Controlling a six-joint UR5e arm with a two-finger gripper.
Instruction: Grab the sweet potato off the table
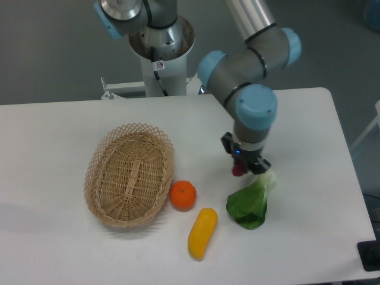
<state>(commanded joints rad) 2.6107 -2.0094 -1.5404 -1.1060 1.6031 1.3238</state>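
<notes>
Gripper: the gripper (244, 167) hangs straight down from the arm's wrist, its fingers clamped on the sweet potato (237, 170), of which only a small reddish-purple end shows at the lower left of the black finger block.

Sweet potato: it sits inside the grasp, directly beneath the wrist, so there is no offset left to close; most of its body is hidden by the fingers.

Long axis: I cannot tell how the tuber lies, since only its tip is visible.

Height: judging by the faint shadow under the tool, the tuber looks clear of the table (309, 119), though the view does not settle this firmly.

Neighbours: the leafy green vegetable (250, 203) lies just below the gripper at about 6 o'clock, its pale stalk end nearly under the fingers; the yellow vegetable (202, 233) lies farther off at about 7 o'clock; the orange fruit (183, 195) sits at about 8 o'clock; the wicker basket (105, 183) lies well apart at 9 o'clock.

Step in hand: the grasp appears made and the tuber is being carried.

What the next move calls for: a firm hold and clearance above the leafy green vegetable, as a slip here would drop the tuber onto it.
</notes>
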